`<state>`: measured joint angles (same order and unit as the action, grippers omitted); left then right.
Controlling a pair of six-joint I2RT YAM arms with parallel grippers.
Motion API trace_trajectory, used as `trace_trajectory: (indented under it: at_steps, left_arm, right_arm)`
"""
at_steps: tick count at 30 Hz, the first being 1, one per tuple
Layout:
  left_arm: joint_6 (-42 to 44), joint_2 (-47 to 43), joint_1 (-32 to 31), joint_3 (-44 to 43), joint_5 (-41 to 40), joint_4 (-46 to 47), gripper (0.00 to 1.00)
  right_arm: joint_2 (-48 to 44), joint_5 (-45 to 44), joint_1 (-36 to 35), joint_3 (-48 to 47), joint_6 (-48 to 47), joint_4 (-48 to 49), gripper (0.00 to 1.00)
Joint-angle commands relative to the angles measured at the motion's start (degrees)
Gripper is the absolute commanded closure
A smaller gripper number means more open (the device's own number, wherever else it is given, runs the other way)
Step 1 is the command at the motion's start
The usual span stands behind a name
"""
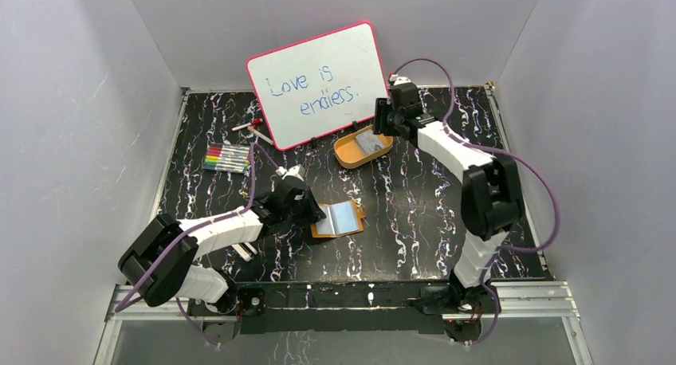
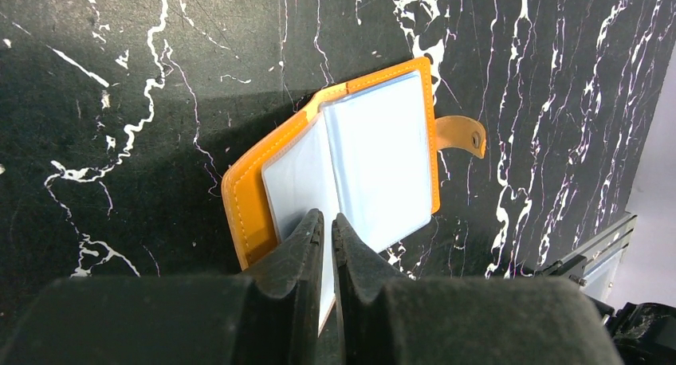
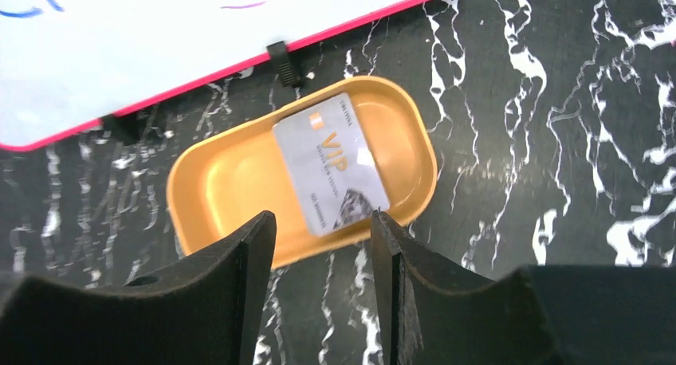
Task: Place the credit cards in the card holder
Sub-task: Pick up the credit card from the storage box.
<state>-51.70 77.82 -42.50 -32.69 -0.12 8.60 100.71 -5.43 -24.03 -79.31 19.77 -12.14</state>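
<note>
A black, white-veined table (image 1: pixel 414 206), walled in by pale panels, carries a pink-framed whiteboard (image 1: pixel 319 84) propped at the far side, handwritten in blue "Love is endless."

The right arm stretches to the far right of the table. The right gripper (image 3: pixel 323 217) hangs above an orange oval tray (image 3: pixel 231 182), its fingers apart and holding nothing. The tray sits just near of the whiteboard's right corner.

The left arm reaches from the near left toward the middle of the table. There the left gripper (image 2: pixel 328 229) meets the card holder (image 2: pixel 375 166) at its left side. The fingers are drawn almost together on the edge of one of the holder's clear sleeves, which runs down between them.

The card holder lies open on the table with its left half tilted up, well apart from the tray on its near side. Its orange-tan cover faces down, its clear sleeves face up, and its snap tab (image 2: pixel 462 134) sticks out on the side away from the gripper.

A single grey credit card (image 3: pixel 331 174), marked "VIP", lies face up inside the tray, toward its right end, one corner riding up the tray's near wall.

A row of coloured markers (image 1: pixel 227 158) lies on the far left of the table, just left of the whiteboard.
</note>
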Motion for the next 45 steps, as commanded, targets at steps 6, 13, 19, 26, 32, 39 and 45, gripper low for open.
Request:
trace_trajectory:
  at_steps: [6,13,19,26,32,39,45]
  left_arm:
    - [1.48,-0.16,-0.03,0.17,1.92,1.26,0.92]
    - [1.38,-1.08,-0.04,0.51,2.62,0.77,0.92]
    - [1.55,-1.36,-0.03,0.85,2.69,0.28,0.92]
    - [1.6,-0.7,-0.03,0.72,3.1,0.54,0.92]
    - [1.68,0.36,-0.03,0.31,3.5,0.97,0.92]
    - [1.69,1.69,-0.01,-0.39,4.07,1.25,0.93]
    - [1.82,1.8,0.01,-0.62,3.83,0.77,0.93]
  right_arm:
    - [12.01,2.39,0.59,-11.48,-10.86,0.97,0.36]
    - [18.57,3.21,1.09,-16.52,-11.16,-0.68,0.33]
    - [20.89,2.72,1.73,-17.01,-10.36,-1.28,0.33]
    - [19.98,6.72,3.85,-12.38,-7.31,1.69,0.37]
    - [19.17,11.81,5.62,-9.03,-5.65,4.08,0.39]
    - [18.8,15.99,6.35,-6.96,-4.74,6.34,0.47]
    - [18.28,15.75,6.45,-6.3,-4.36,6.72,0.6]
